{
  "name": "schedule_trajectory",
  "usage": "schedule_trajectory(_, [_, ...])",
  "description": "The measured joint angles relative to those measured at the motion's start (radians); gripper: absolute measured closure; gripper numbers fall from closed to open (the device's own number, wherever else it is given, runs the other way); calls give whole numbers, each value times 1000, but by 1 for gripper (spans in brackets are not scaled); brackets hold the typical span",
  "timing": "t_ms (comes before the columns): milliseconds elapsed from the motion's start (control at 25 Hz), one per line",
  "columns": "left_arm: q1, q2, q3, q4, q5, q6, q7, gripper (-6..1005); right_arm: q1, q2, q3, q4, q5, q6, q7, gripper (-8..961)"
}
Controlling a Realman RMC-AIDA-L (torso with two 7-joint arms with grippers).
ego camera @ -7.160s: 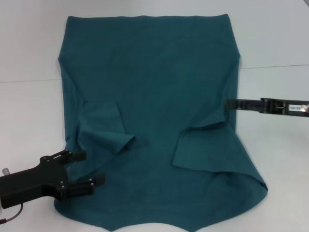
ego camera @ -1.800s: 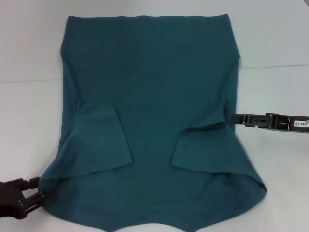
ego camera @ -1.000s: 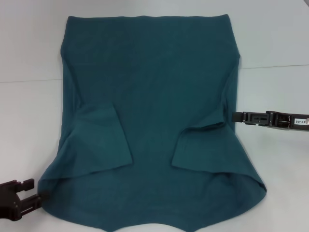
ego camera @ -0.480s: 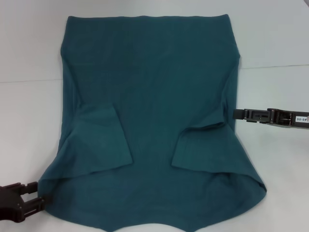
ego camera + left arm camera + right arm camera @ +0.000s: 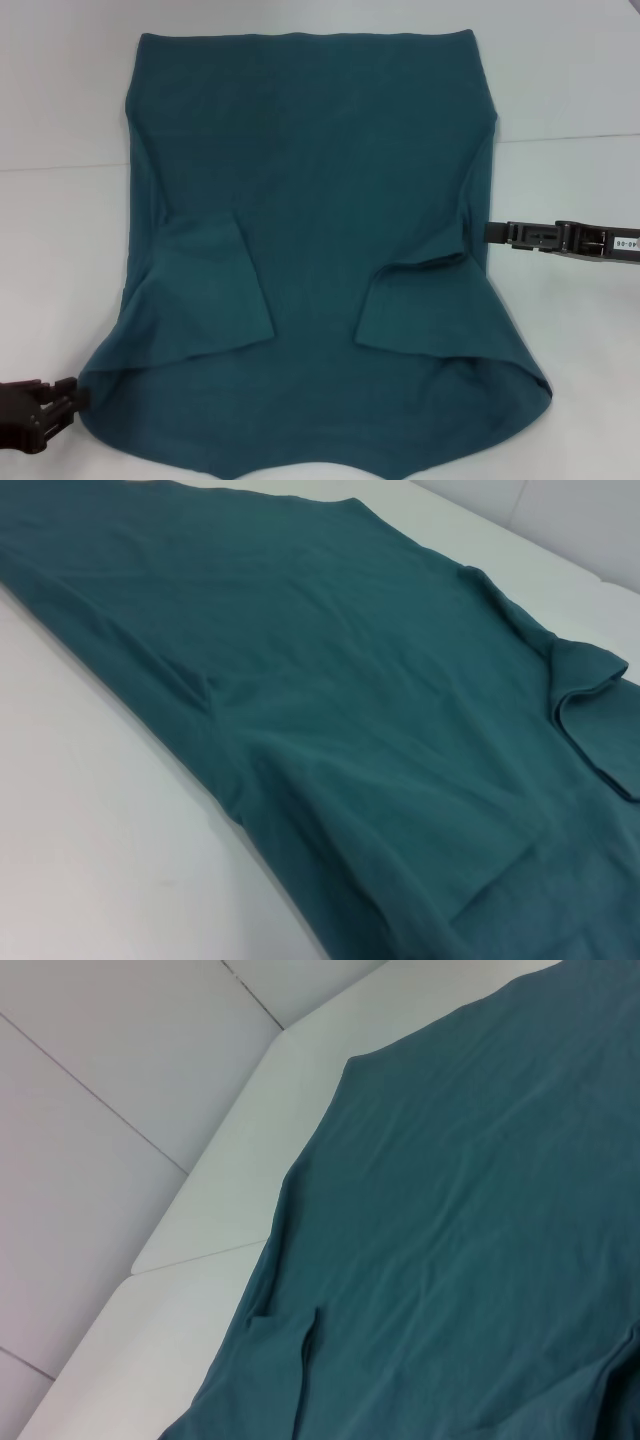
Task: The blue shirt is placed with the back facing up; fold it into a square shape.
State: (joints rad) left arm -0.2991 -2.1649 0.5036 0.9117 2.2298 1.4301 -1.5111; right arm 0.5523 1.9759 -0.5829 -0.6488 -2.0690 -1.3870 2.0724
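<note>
- The blue shirt [image 5: 320, 250] is spread flat on the white table [image 5: 60, 250], covering most of its middle from the far edge down to the near edge.
- Both sleeves are seen folded inward onto the body of the shirt: one flap lies on the left half, the other on the right half, each with a raised, slightly curled edge.
- The hem at the near edge of the table is curved and uneven, with the near-right corner bulging outward.
- The left gripper [image 5: 62, 405] is found at the near-left corner of the table, low against the surface, right at the near-left corner of the shirt; its fingers stand narrowly apart, and whether cloth is caught between them cannot be told.
- The right gripper [image 5: 492, 232] is stretched in from the right edge of the table, its tip just at the shirt's right side seam, near the folded right sleeve; whether its fingers are apart or together cannot be told.
- In the left wrist view only shirt fabric [image 5: 330, 710] and bare table [image 5: 90, 820] are shown.
- In the right wrist view the shirt [image 5: 470, 1230] is shown with the table's far corner [image 5: 250, 1160].
</note>
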Motion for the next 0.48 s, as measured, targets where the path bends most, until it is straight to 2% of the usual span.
schedule_trajectory(40, [0, 0, 0, 1, 0, 0, 0, 751, 0, 0, 0, 0, 0, 0, 0, 119])
schedule_trajectory(480, [0, -1, 19, 1, 1, -1, -1, 972, -3, 1, 1, 0, 0, -2, 0, 120])
